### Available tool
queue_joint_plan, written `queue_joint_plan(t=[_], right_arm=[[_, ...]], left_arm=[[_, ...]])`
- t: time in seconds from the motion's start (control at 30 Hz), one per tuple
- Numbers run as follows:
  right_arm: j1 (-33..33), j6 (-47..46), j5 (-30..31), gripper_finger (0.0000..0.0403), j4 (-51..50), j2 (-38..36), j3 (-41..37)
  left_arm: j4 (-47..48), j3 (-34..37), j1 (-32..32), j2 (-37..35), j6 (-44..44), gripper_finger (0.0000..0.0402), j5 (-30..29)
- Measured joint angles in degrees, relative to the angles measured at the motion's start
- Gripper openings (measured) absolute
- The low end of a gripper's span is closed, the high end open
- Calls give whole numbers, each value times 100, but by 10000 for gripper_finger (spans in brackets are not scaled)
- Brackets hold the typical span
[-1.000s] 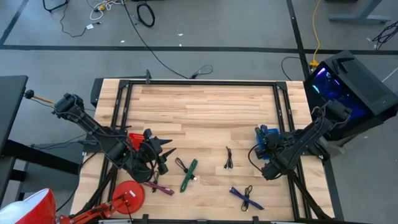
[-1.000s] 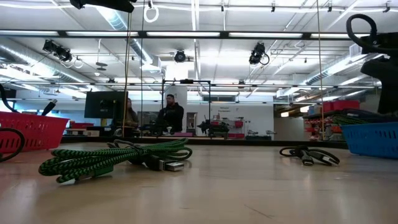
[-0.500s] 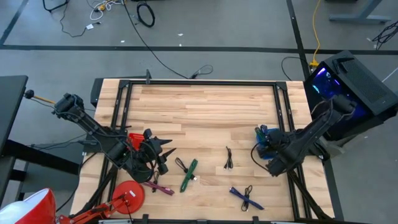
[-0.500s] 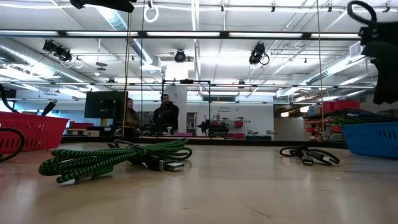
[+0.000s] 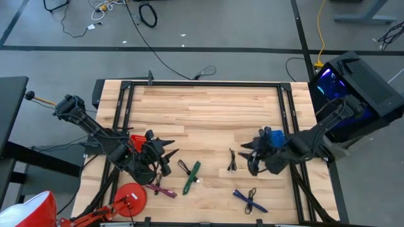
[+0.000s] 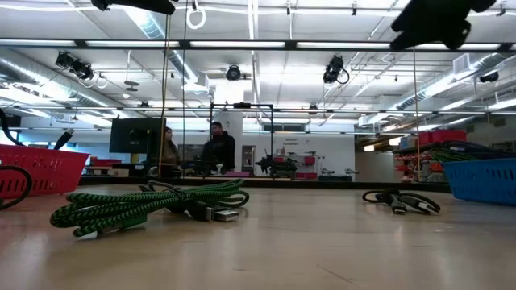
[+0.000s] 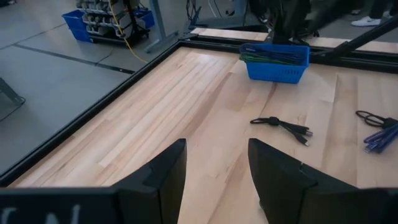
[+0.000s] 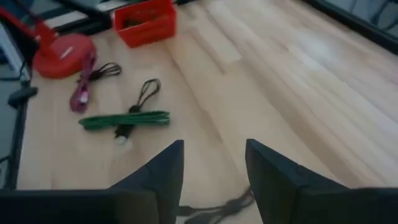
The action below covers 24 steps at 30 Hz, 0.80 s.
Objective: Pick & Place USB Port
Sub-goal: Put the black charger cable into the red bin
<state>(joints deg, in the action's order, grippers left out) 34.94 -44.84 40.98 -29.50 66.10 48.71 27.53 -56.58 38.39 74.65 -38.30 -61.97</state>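
Several USB cables lie loose on the wooden table: a green one, a black one, a blue one, a pink one and a small black one. My right gripper hangs open above the table, left of the blue basket. Its fingers stand apart with nothing between them, and it faces the green cable. My left gripper waits open beside the red basket, also with nothing in it.
The blue basket holds green cable; the red basket stands at the left. A red disc lies near the front left corner. A black frame rims the table. People sit in the room beyond.
My right gripper has risen from over the blue basket and swung toward the table's left, out over the middle. It has tipped from pointing down to slanting forward and has rolled about its own line. The cables have not moved.
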Motion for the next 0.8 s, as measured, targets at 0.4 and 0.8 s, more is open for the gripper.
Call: queue_joint_plan(t=[0.4,0.8], right_arm=[[-735,-916,-1210,160,-187,1495,-7],[-792,-1637,-1672,159,8,2282,-7]], left_arm=[[-28,-2,-75,-2,-2,177,117],[-25,-1,-72,-1,0,177,161]])
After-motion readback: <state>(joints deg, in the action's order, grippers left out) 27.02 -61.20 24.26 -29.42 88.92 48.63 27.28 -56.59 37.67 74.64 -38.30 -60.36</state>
